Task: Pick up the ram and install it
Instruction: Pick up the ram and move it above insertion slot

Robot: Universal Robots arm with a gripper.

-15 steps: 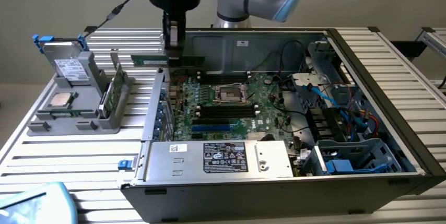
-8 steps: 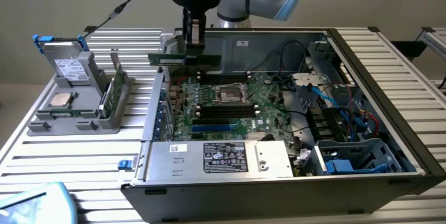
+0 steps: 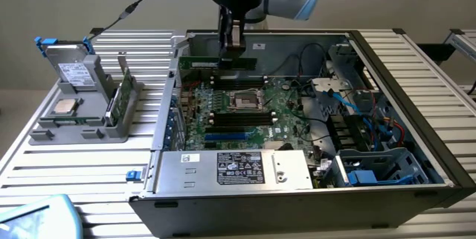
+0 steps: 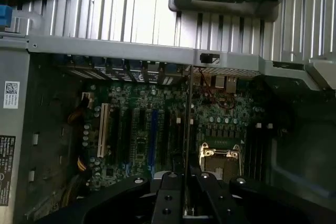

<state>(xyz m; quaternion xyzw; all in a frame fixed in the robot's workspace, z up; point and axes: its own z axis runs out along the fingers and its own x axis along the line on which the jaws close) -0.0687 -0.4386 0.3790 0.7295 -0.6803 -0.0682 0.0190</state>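
The ram (image 3: 200, 62) is a long, thin green stick held level, on its long edge, above the open computer case (image 3: 297, 208). My gripper (image 3: 229, 54) comes down from above and is shut on the ram near its middle. The stick hangs high above the motherboard, over the strip between the processor socket and the dark memory slots (image 3: 231, 78) on the near side. In the wrist view the ram (image 4: 187, 129) shows edge-on as a thin line running out from between my black fingers (image 4: 167, 198), with my gripper (image 4: 186, 184) closed around it and the socket (image 4: 220, 158) beside it.
A grey holder (image 3: 93, 130) on the slatted table at the exterior view's left carries a silver processor chip (image 3: 66, 105), a drive (image 3: 74, 73) and an upright green card (image 3: 122, 91). The power supply (image 3: 238, 169) fills the case's near side. Cables and a blue drive bay (image 3: 372, 166) crowd the exterior view's right.
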